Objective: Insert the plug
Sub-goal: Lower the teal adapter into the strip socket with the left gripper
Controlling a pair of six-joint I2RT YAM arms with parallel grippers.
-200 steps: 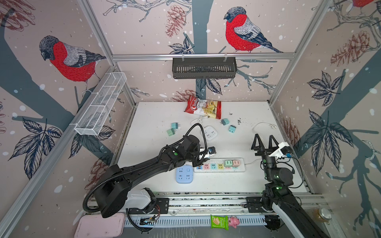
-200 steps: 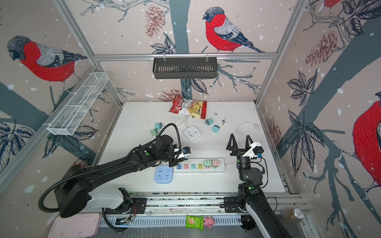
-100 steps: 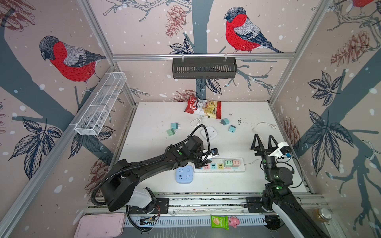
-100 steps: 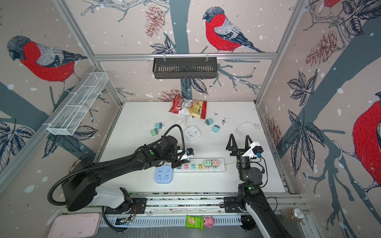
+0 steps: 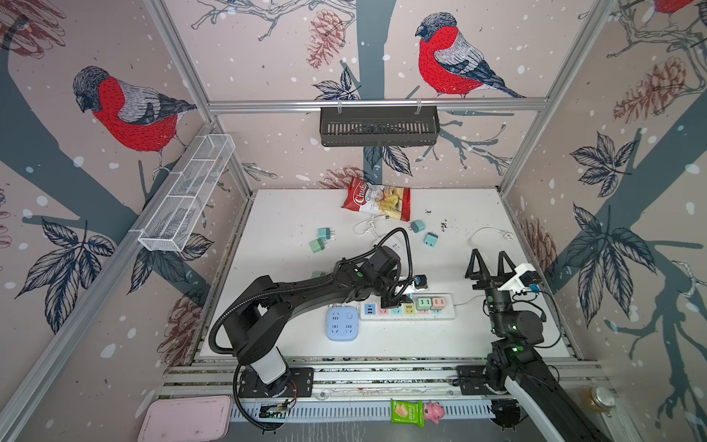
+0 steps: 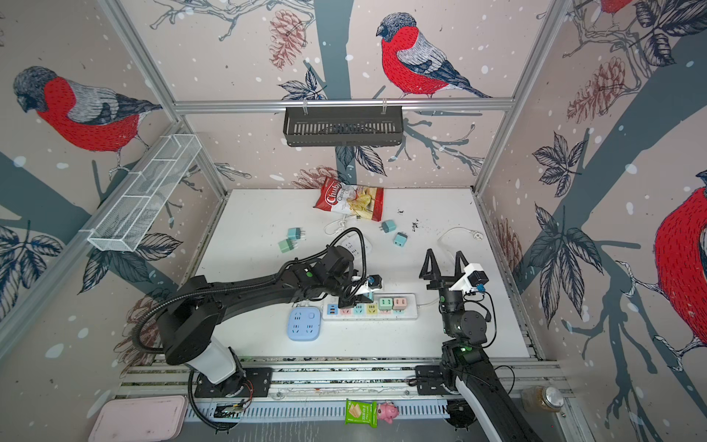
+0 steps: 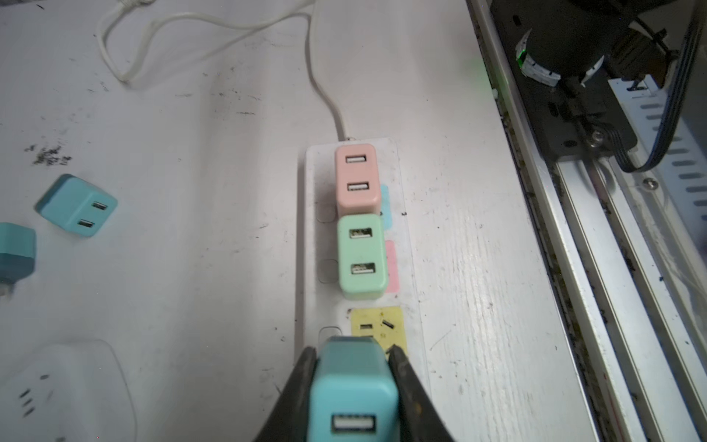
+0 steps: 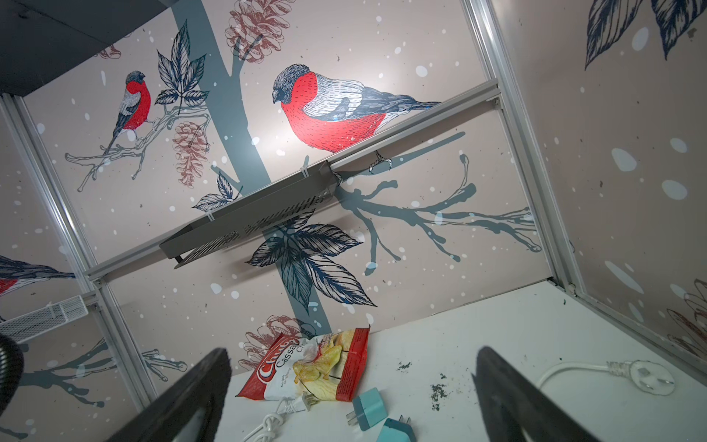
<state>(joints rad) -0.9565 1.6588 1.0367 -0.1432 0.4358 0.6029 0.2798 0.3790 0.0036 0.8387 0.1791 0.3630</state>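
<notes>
My left gripper (image 7: pixel 352 350) is shut on a teal plug (image 7: pixel 352 386), USB port facing the camera. The plug sits low over the white power strip (image 7: pixel 310 245), covering the near edge of the yellow socket (image 7: pixel 377 325). Its prongs are hidden. A green plug (image 7: pixel 361 256) and a pink plug (image 7: pixel 357 180) stand in the strip beyond it. In both top views the left gripper (image 5: pixel 398 300) is just above the strip (image 5: pixel 448 306). My right gripper (image 5: pixel 489 260) stands open and empty, raised to the right of the strip, pointing at the back wall (image 8: pixel 352 356).
A blue socket block (image 5: pixel 342 324) lies left of the strip and a white socket block (image 5: pixel 394 245) behind the left arm. Loose teal plugs (image 5: pixel 324 232) (image 5: pixel 430 240), a chips bag (image 5: pixel 377 199) and a white corded plug (image 5: pixel 508 236) lie farther back.
My left gripper has carried the teal plug a little to the right along the power strip. The right arm has not moved.
</notes>
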